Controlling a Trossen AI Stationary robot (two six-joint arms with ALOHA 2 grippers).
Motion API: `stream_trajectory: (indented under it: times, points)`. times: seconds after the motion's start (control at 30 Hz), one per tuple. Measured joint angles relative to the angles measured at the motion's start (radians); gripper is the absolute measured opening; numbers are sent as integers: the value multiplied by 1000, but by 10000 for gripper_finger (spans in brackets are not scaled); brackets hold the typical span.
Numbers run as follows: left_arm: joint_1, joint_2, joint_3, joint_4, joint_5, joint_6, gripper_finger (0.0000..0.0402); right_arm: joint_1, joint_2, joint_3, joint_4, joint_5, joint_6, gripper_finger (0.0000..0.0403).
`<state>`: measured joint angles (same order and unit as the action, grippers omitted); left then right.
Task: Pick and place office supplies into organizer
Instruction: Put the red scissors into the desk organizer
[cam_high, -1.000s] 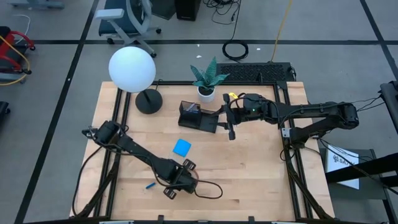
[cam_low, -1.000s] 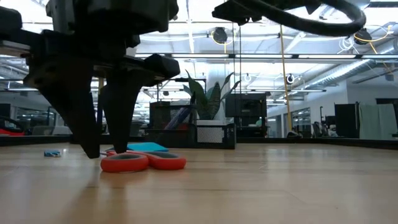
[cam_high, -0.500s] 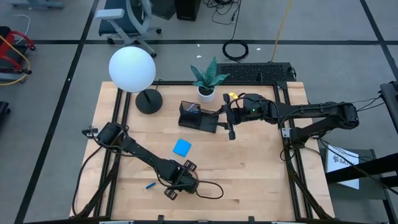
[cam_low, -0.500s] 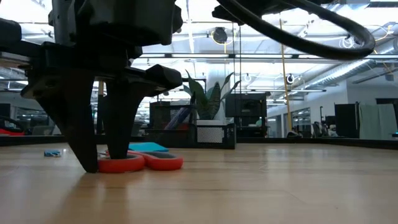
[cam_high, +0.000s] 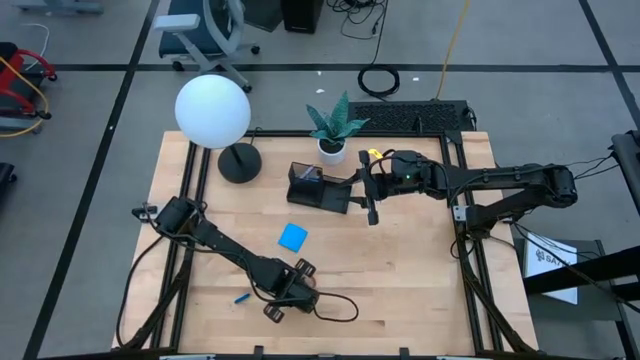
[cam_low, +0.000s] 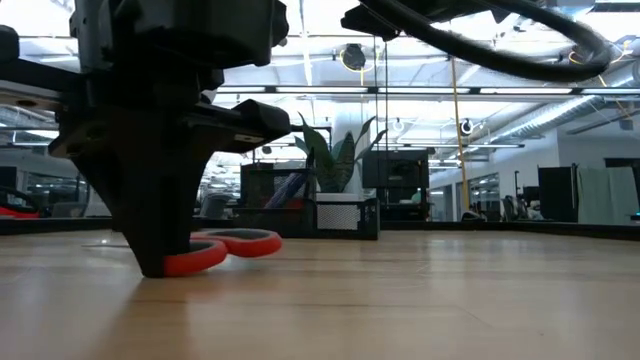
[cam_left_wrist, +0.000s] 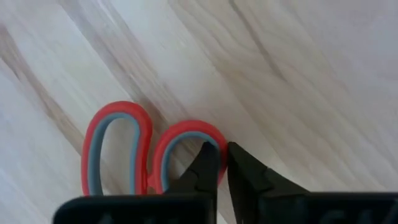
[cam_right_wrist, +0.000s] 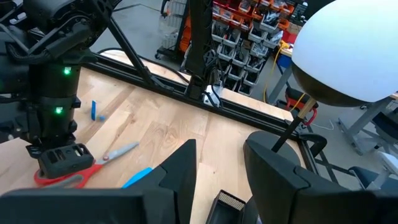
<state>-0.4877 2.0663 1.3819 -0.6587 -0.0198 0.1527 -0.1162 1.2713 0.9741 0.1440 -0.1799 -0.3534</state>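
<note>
The red-handled scissors (cam_left_wrist: 118, 149) lie flat on the wooden table near its front edge, and the right wrist view shows their blades (cam_right_wrist: 121, 151). My left gripper (cam_left_wrist: 222, 155) stands over the handles, pointing down and shut on one handle ring. The blue note pad (cam_high: 292, 237) and a tiny blue piece (cam_high: 241, 298) lie loose on the table. The black organizer (cam_high: 318, 188) stands at the far middle. My right gripper (cam_high: 372, 205) hovers to the right of it, open, with nothing between its fingers. My left gripper pinches the rim of one red handle ring (cam_left_wrist: 219, 138) at the ring's outer side. One finger (cam_left_wrist: 205, 163) is inside the ring and the other (cam_left_wrist: 244, 167) outside. The fingers come from above, pointing steeply down. The scissors rest on the table, the gripped ring slightly tilted (cam_low: 200, 258).
A lamp with a white globe (cam_high: 212, 110) and a round black base (cam_high: 239, 163) stands at the far left. A potted plant (cam_high: 331, 148) stands behind the organizer. Bare wood lies between the note pad and the table's right edge.
My left gripper has sunk a little over the scissors' handles and shut: its fingers stood apart on either side of the ring's rim and now close on it. The handles have shifted slightly, and the gripped ring is now tilted. The right arm has kept still.
</note>
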Motion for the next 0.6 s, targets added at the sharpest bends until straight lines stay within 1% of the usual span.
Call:
stream_trajectory:
  times: [0.07,0.2,0.33,0.6]
  points:
    - [0,0,0,3,0,-7,17,0,0,0,0,0,0,126]
    - [0,1,-1,3,-3,-16,33,0,0,0,0,0,0,126]
    - [0,-4,-2,1,-4,-7,14,0,0,0,0,0,0,126]
    - [-2,-32,-4,-2,-11,-5,16,0,0,0,0,0,0,126]
